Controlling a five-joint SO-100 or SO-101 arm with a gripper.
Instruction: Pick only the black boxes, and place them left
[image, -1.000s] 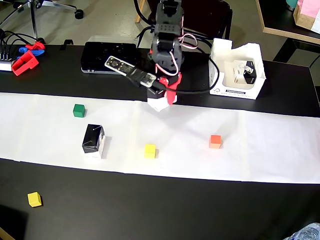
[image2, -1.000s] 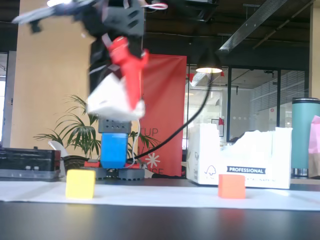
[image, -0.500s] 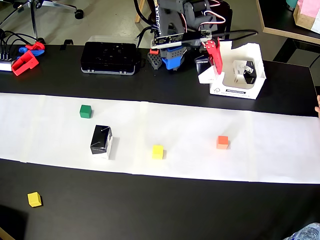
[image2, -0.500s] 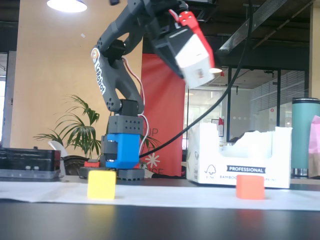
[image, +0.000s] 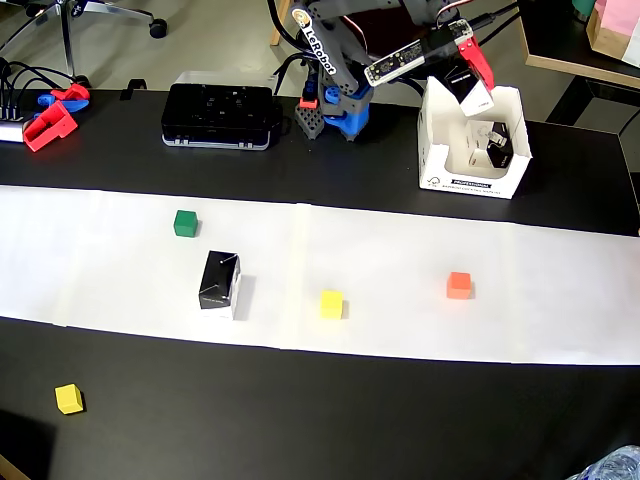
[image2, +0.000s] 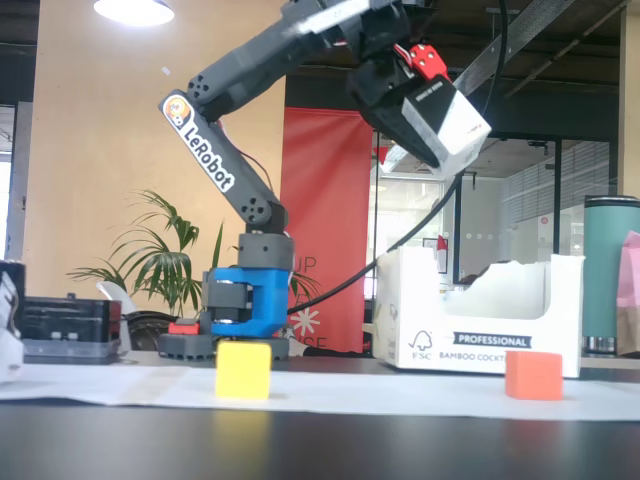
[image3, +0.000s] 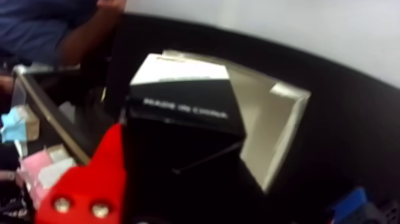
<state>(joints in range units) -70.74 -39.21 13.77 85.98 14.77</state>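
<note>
My gripper (image: 468, 82) is shut on a black box (image: 474, 96) with a white side panel, held in the air over the back rim of the white carton (image: 470, 185). The fixed view shows the same box (image2: 445, 125) tilted, high above the carton (image2: 480, 340). In the wrist view the box (image3: 178, 113) fills the middle beside my red finger (image3: 89, 179). A second black box (image: 220, 283) stands on the white paper (image: 560, 320), left of centre. A third (image: 500, 150) lies inside the carton.
On the paper lie a green cube (image: 185, 222), a yellow cube (image: 331, 304) and an orange cube (image: 459, 285). Another yellow cube (image: 68, 398) sits on the black table at front left. A flat black case (image: 218, 102) and the arm's base (image: 340, 110) stand behind.
The arm has swung from over the paper's middle to the back right and risen above the white carton. The paper, with its cubes and black box, has slid to the right.
</note>
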